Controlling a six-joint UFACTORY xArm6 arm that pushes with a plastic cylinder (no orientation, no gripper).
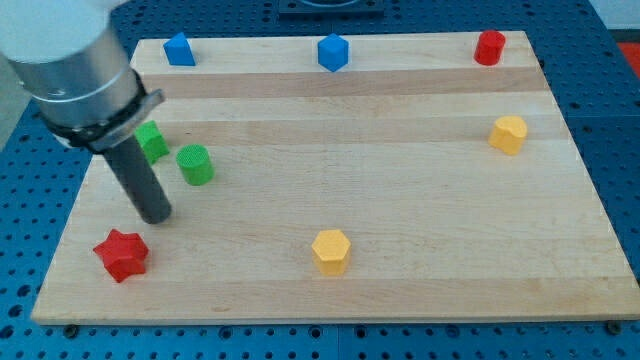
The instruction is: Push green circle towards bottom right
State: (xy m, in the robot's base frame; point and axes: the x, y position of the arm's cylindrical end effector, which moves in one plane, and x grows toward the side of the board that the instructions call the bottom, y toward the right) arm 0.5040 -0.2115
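Note:
The green circle, a short cylinder, stands on the wooden board at the view's left. My tip rests on the board just below and left of it, a small gap apart. A second green block, partly hidden by the rod, sits up and left of the circle. A red star lies below my tip, near the board's lower left corner.
A blue block and a blue cube sit along the top edge, a red cylinder at the top right. A yellow block is at the right, a yellow hexagon at the bottom centre.

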